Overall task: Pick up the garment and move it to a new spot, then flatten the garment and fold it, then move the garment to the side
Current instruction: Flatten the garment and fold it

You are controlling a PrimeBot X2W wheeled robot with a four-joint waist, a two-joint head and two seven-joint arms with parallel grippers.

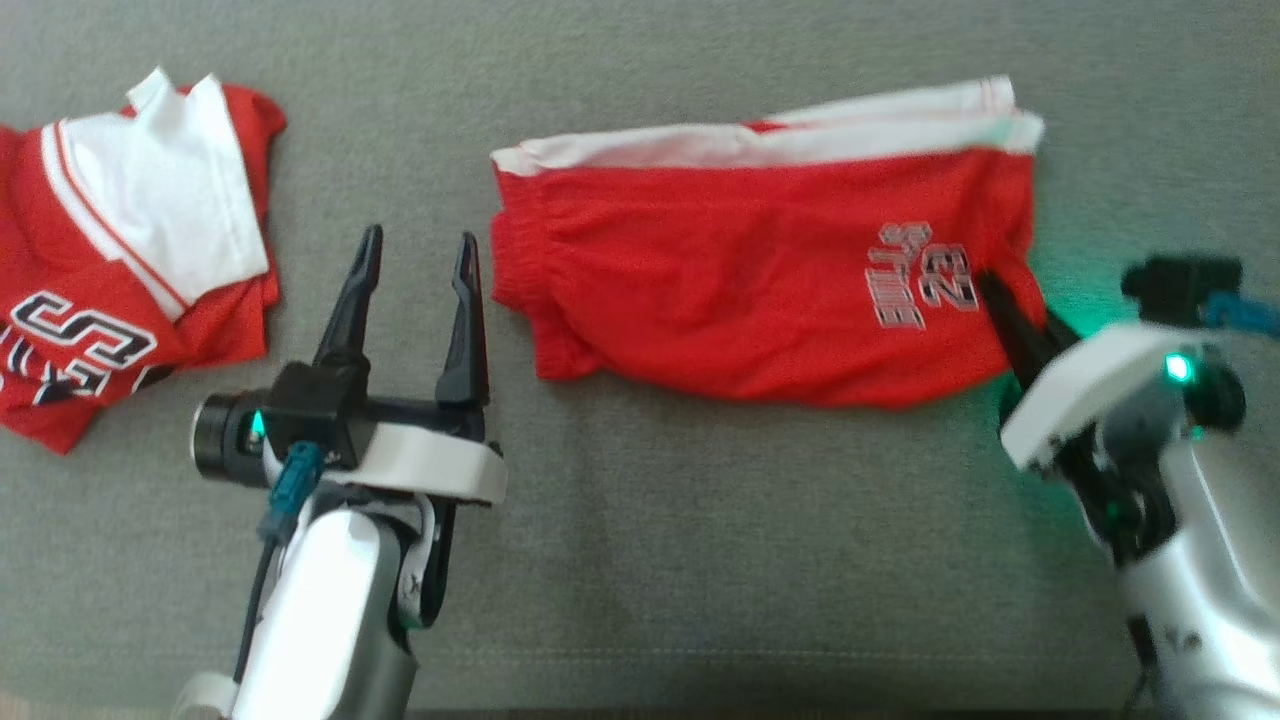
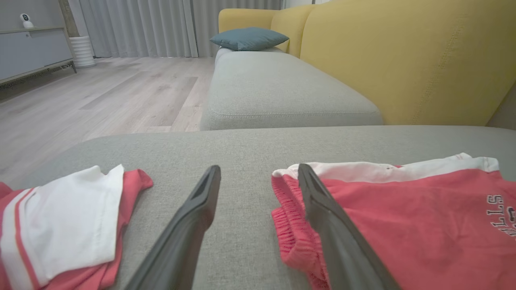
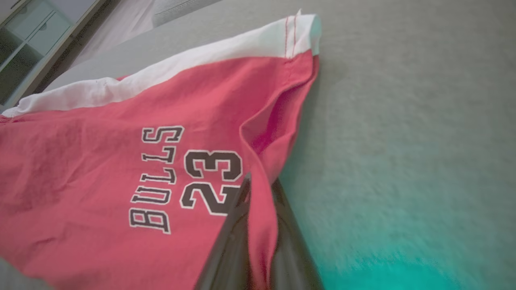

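Your shorts lie long-ways, left to right, in the upper middle; your right gripper pinches their lower-right corner; your left gripper, fingers spread, sits just left of their left end.

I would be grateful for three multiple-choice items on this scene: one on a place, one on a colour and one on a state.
1. In the head view, where does the jersey lie from the shorts?
A) on them
B) to their left
C) to their right

2. The strip along the shorts' far edge is:
A) black
B) yellow
C) white

3. The right hand is:
A) shut on the shorts' hem
B) open above the shorts
C) shut on the jersey

Key:
1 B: bare grey cushion lies between them.
2 C: it is pale against the red cloth.
3 A: red cloth is pinched between its fingers in the right wrist view.
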